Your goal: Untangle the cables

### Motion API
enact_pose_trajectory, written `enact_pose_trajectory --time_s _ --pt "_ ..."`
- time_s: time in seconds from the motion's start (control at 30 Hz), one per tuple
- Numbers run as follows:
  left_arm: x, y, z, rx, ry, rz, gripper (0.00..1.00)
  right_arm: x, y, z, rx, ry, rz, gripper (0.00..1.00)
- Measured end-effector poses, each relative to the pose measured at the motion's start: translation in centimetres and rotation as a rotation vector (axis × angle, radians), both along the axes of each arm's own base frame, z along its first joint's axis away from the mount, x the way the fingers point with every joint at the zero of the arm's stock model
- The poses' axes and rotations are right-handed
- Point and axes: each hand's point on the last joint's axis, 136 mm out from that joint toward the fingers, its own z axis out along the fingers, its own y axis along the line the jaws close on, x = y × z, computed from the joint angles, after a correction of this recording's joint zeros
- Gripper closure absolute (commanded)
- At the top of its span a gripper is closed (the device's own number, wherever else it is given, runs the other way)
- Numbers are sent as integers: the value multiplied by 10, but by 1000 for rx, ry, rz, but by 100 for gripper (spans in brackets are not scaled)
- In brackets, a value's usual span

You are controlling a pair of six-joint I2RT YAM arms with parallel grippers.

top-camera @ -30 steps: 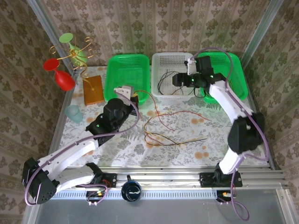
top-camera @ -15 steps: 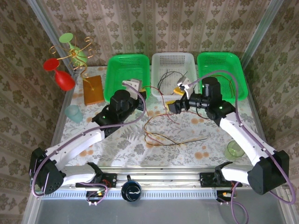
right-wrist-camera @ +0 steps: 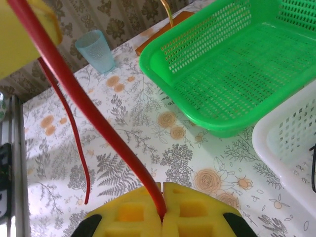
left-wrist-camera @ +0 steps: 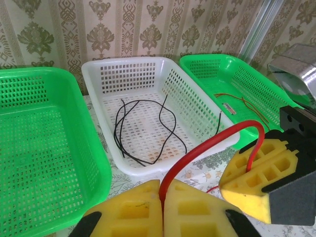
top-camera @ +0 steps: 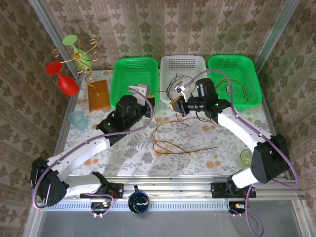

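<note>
While the left gripper (left-wrist-camera: pixel 161 198) is clamped shut on the red cable (left-wrist-camera: pixel 232 126), with the strand pinched in the seam between its yellow pads, the right gripper (right-wrist-camera: pixel 162 201) is closed tight on the same strand a short way along. The span between the two grips is seen to arch upward, slack rather than taut. The double hold is judged to isolate one strand so that it can be drawn clear of the rest.

Below the grips, the red cable's free end is seen trailing to the table (top-camera: pixel 197 160), where the remaining cables (top-camera: pixel 168 143) lie in loose loops in the middle. A black cable (left-wrist-camera: pixel 118 133) lies alone in the white basket (left-wrist-camera: pixel 126 63), so sorting is taken to be partly done.

Edges: the white basket's near rim lies just beyond both grippers, with green baskets (left-wrist-camera: pixel 96 163) on either side. Room: open table is available toward the near edge and to the right. A blue cup (right-wrist-camera: pixel 96 48) stands well off to the left. A pull up and apart is judged least likely to snag a rim.
</note>
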Motion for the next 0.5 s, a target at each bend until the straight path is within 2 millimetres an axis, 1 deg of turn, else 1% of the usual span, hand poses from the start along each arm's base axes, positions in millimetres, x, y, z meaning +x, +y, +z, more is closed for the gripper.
enact_pose_trajectory --time_s 0.03,0.07,0.13,0.2,0.23,0.3,0.37,0.43,0.47,0.5 --pt "-1 1 2 -5 -3 1 48 2 -1 2 -6 -3 -9 100" --pt "-2 2 2 -7 -5 1 43 3 -4 3 -14 -4 -27 100" --pt "-4 4 2 -13 -5 3 37 5 -13 4 -33 -1 -62 100" --pt "-5 6 2 -9 -9 6 33 9 -31 10 -50 -9 -123 100" --pt "-5 7 1 -6 -10 8 31 12 -44 15 -56 -19 -165 100" --pt "-5 8 1 -1 -14 11 29 18 -71 30 -67 -47 -254 100" --pt "-4 8 0 5 -16 13 26 24 -98 54 -70 -95 -344 100" --pt "-4 8 0 6 -16 13 26 30 -122 79 -71 -152 -426 100" --pt "-4 8 0 6 -17 13 26 31 -129 89 -69 -177 -453 100" --pt "-4 8 0 6 -17 13 26 31 -132 95 -68 -193 -466 100"
